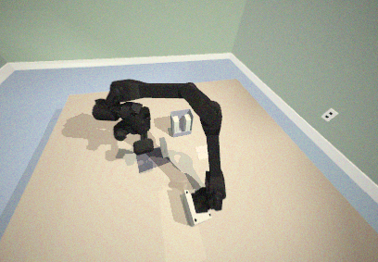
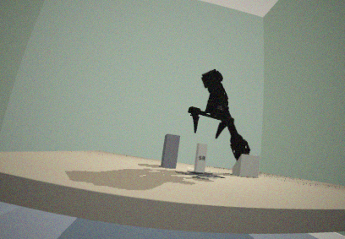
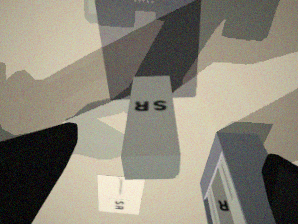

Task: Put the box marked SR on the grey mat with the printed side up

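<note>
My jaws (image 1: 132, 139) (image 2: 206, 135) are wide open with nothing between the fingers. In the exterior view they hang above the box marked SR (image 1: 164, 148) (image 2: 200, 158) (image 3: 151, 117), the black fingers tapering to narrow tips, well apart from each other. The wrist view shows one dark, flat-looking finger on either side of the picture.

The SR box is out of the bin, a plain, slim block with straight edges and a pale, matt-looking surface. It stands upright on its small end at an edge of the grey mat (image 1: 146, 164) (image 3: 112, 60); I cannot tell whether its whole foot is on the mat. The black letters are on an upright side, so the printed side does not face up. The mat is thin, flat and four-cornered, with a dark shadow slanting across it.

The blue-grey bin (image 1: 182, 134) (image 2: 170, 151) (image 3: 250, 175) is straight-walled and stands apart from the mat. Two pale, slender boxes (image 1: 175, 126) stand upright inside it, and an R shows on a printed face there in my wrist view. A small white card (image 1: 202, 154) (image 3: 117, 196) printed SR lies flat on the sandy, lightly speckled table top (image 1: 259, 182) (image 2: 127, 200) (image 3: 40, 45).
</note>
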Available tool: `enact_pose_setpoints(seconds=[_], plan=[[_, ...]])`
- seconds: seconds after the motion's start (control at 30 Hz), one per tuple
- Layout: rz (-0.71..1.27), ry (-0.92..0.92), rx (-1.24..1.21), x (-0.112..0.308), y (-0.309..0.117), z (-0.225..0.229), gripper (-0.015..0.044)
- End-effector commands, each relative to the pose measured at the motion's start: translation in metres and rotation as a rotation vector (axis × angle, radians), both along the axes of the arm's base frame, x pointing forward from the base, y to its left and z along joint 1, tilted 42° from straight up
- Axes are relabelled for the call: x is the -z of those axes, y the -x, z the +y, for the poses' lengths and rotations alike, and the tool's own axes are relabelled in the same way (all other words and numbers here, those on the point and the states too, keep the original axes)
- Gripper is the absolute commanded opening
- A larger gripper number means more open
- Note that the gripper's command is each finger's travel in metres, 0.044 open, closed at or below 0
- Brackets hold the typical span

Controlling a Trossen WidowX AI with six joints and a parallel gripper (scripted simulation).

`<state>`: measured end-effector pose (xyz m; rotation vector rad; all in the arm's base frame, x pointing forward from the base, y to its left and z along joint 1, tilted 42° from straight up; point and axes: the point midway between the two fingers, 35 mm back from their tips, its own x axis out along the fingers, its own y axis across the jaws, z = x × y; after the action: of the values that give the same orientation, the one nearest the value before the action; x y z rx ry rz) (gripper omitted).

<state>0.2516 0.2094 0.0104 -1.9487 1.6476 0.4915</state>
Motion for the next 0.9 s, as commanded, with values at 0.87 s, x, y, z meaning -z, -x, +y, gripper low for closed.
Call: enact_pose_setpoints(seconds=[0.87], plan=[[0.009,0.098,-0.036,0.024,-0.004,-0.035,0.044]])
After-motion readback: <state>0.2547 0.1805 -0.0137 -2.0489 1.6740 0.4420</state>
